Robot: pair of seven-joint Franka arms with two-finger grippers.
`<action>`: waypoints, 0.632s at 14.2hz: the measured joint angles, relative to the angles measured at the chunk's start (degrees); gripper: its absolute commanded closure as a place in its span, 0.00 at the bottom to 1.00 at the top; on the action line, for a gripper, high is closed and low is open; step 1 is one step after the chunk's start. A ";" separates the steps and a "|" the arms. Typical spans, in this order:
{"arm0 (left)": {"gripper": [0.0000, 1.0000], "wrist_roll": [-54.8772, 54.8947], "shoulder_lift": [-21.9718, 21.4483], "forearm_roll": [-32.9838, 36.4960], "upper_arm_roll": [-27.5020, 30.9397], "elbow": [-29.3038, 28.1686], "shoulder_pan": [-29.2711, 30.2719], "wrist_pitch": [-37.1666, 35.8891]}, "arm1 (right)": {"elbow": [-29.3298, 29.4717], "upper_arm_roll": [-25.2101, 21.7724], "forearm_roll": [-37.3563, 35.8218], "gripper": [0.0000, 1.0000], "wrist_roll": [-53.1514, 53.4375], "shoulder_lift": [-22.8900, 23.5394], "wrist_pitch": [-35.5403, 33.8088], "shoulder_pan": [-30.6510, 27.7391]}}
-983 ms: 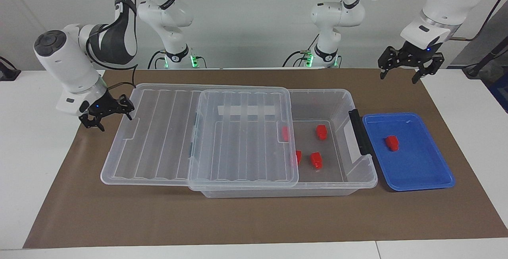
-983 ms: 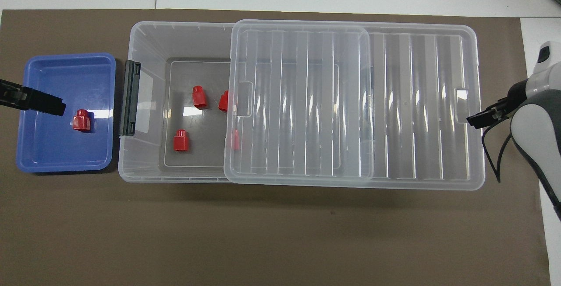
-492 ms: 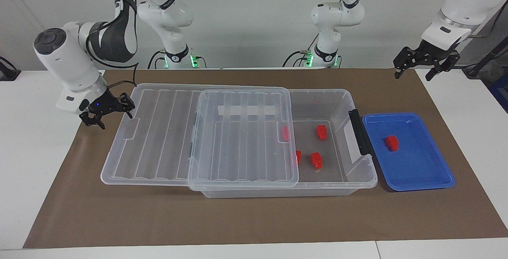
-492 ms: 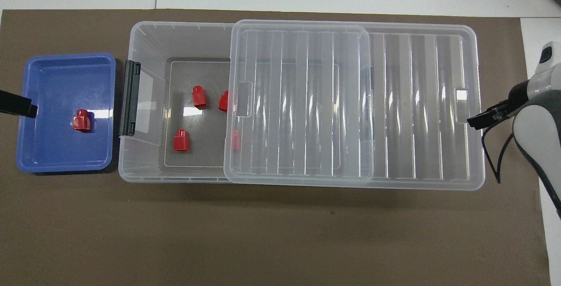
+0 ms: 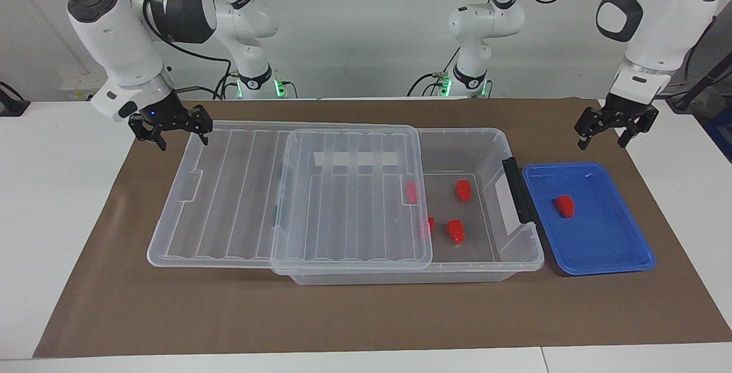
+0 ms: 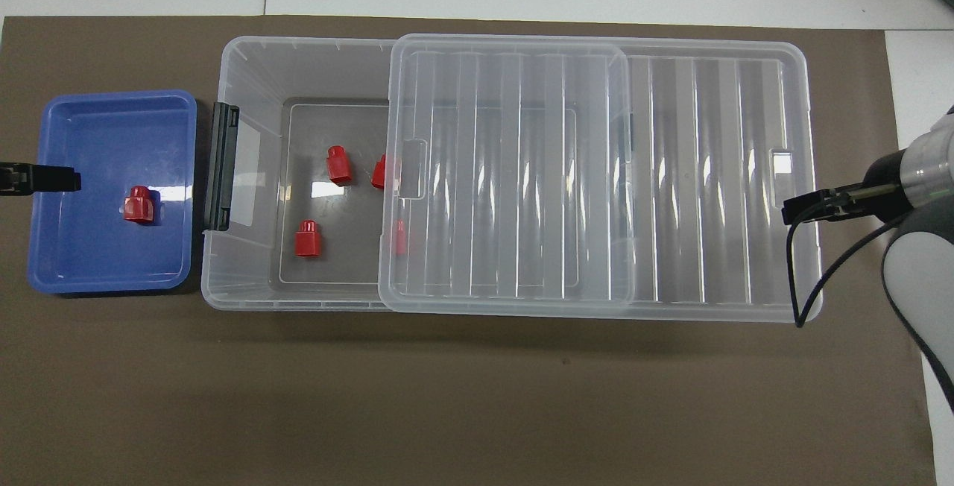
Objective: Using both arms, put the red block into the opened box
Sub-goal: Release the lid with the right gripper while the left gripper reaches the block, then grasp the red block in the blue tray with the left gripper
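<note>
One red block (image 5: pixel 564 205) (image 6: pixel 139 204) lies in the blue tray (image 5: pixel 617 253) (image 6: pixel 97 117), beside the latch end of the clear box (image 5: pixel 490 134) (image 6: pixel 298 50). The box's ribbed lid (image 5: pixel 229 201) (image 6: pixel 708 173) is slid toward the right arm's end, so the latch end stands uncovered. Several more red blocks (image 5: pixel 456 230) (image 6: pixel 307 238) rest on the box floor there. My left gripper (image 5: pixel 601 144) (image 6: pixel 45 179) hangs open and empty over the tray's end away from the box. My right gripper (image 5: pixel 183 143) (image 6: pixel 801 209) is open and empty over the lid's overhanging end.
A black latch (image 5: pixel 517 190) (image 6: pixel 221 165) sits on the box end next to the tray. Everything rests on a brown mat (image 5: pixel 343 316) (image 6: pixel 447 396) on the white table.
My right gripper has risen and shifted a little at the lid's end. My left gripper has come down toward the tray. The lid shifted slightly.
</note>
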 measured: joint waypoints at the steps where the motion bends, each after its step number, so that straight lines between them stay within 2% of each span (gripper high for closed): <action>1: 0.00 -0.01 0.95 0.00 -0.01 -0.86 0.13 2.34 | 0.06 0.01 0.00 0.01 2.90 -0.68 -0.09 0.59; 3: 0.00 -0.25 4.21 0.00 -0.07 -1.46 0.19 6.08 | 1.47 0.05 -0.02 0.01 6.09 -1.32 -1.90 1.45; 6: 0.00 -0.58 9.82 0.00 -0.07 -1.77 1.21 10.65 | 7.21 0.05 -0.05 0.01 8.26 -0.99 -7.06 2.01; 9: 0.00 -0.63 13.60 0.00 -0.04 -2.44 3.26 12.54 | 11.64 0.02 -0.25 0.01 9.01 -0.31 -10.20 2.02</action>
